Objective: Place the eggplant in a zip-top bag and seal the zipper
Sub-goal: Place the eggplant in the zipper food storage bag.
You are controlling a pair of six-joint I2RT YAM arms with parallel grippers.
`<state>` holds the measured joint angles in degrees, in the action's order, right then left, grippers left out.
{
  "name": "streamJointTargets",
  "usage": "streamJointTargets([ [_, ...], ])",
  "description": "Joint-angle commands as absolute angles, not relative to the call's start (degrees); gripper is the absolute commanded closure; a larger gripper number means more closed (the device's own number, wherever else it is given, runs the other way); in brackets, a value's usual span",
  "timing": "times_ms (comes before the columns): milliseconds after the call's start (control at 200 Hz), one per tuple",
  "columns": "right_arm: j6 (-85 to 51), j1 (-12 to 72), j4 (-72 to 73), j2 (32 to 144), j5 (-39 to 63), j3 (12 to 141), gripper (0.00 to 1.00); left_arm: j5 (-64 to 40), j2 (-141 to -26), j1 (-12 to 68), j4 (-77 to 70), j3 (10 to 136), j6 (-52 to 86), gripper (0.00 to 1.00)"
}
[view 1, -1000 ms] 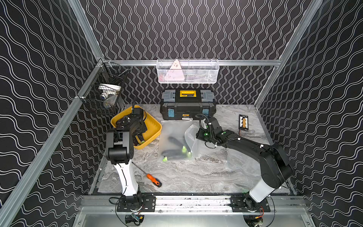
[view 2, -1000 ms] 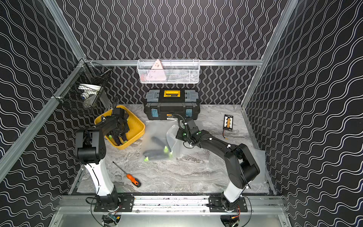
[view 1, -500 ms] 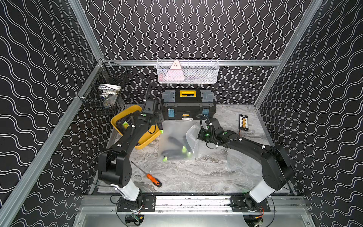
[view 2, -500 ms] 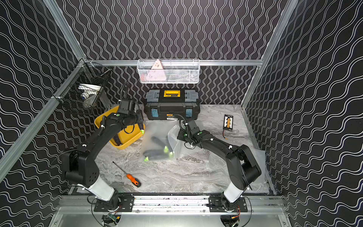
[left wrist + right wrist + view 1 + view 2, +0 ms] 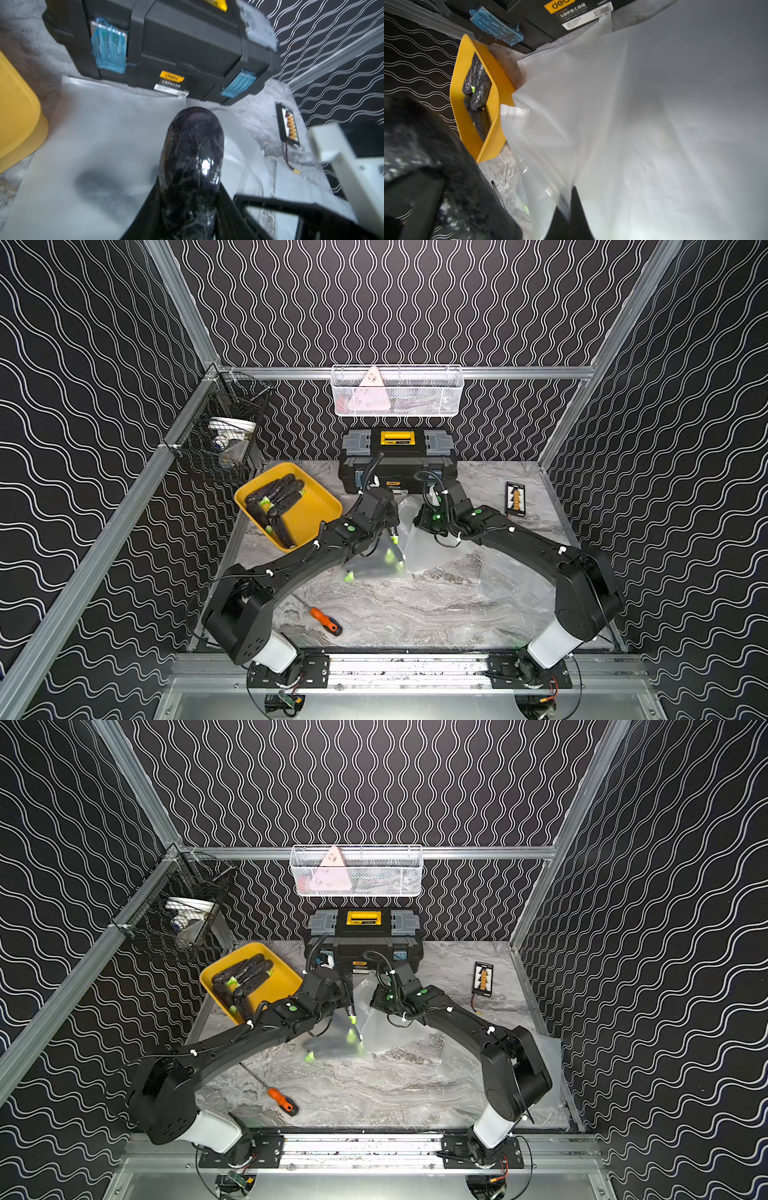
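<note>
My left gripper (image 5: 188,195) is shut on a dark purple eggplant (image 5: 193,145), whose rounded end sticks out past the fingers. In both top views it (image 5: 388,524) hangs over the frosted zip-top bag (image 5: 432,547), just in front of the toolbox. The bag (image 5: 104,135) lies flat on the marble table with several eggplants (image 5: 370,570) inside, their green stems showing through. My right gripper (image 5: 572,199) is shut on the bag's edge (image 5: 562,199) and holds one flap lifted. In a top view that gripper (image 5: 374,996) faces the left one across the bag's mouth.
A yellow tray (image 5: 316,506) with several more eggplants (image 5: 274,497) sits at the back left. A black and yellow toolbox (image 5: 397,460) stands behind the bag. An orange-handled screwdriver (image 5: 326,620) lies near the front, a small black board (image 5: 516,498) at the back right, another flat bag (image 5: 511,572) on the right.
My left arm has swung from the yellow tray to above the bag, carrying an eggplant. The right gripper has kept its hold on the bag's edge.
</note>
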<state>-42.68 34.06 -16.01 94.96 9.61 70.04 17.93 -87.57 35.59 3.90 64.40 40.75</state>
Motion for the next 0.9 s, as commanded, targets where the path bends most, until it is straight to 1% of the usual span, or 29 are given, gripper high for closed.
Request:
streamJointTargets([
  [0,-45.0,34.3,-18.4,94.0,11.4,70.3,0.97,22.2,-88.5,36.1,-1.9,64.2,42.0,0.68],
  [140,-46.9,34.4,-17.9,93.0,12.4,68.9,0.97,23.4,-88.8,36.4,-4.9,63.3,40.9,0.68],
  [300,-52.2,34.3,-14.7,90.7,13.2,67.2,0.97,25.1,-89.5,38.0,-8.4,61.0,37.1,0.68],
  [470,-57.1,33.9,-14.0,89.7,12.6,67.8,0.97,23.7,-88.1,39.0,-12.9,56.1,37.6,0.68],
  [605,-59.3,33.2,-14.5,89.5,12.1,69.4,0.96,19.8,-87.3,40.1,-18.1,53.2,37.1,0.66],
  [736,-58.4,32.9,-15.7,90.9,12.4,71.3,0.96,16.9,-86.9,40.2,-18.6,52.6,40.2,0.64],
  [896,-59.2,33.0,-14.4,91.7,14.1,70.2,0.96,17.5,-85.8,40.2,-19.3,52.5,44.0,0.62],
])
